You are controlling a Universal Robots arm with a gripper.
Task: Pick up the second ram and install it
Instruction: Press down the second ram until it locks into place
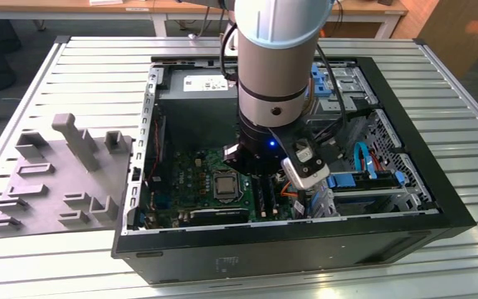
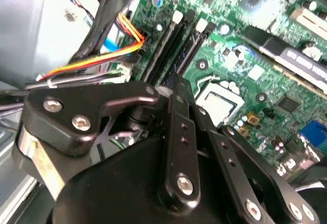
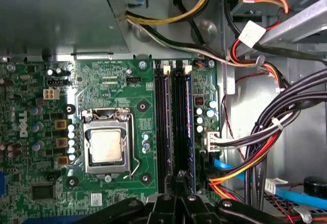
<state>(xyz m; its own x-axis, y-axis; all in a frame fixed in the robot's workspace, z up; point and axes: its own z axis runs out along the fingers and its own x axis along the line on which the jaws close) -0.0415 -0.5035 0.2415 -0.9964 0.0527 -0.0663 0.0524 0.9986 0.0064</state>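
My gripper (image 3: 180, 177) is low inside the open computer case (image 1: 289, 235), over the green motherboard (image 3: 102, 75). Its black fingers (image 2: 180, 111) are closed together with no gap showing. The tips sit partway along the four long dark memory slots (image 3: 168, 121) beside the processor socket (image 3: 106, 146). A dark ram stick (image 3: 183, 121) with a blue edge stands in the slot on the cable side, and the fingertips meet near the middle of its length. I cannot tell whether they pinch it or just touch it. In the exterior view the gripper (image 1: 257, 173) hangs under the arm's wrist.
Bundles of black, red, yellow and orange cables (image 3: 265, 132) run close beside the slots. The power supply box (image 1: 197, 93) and a drive cage (image 1: 343, 87) fill the case's far end. A grey moulded holder tray (image 1: 56, 180) lies at the exterior view's left.
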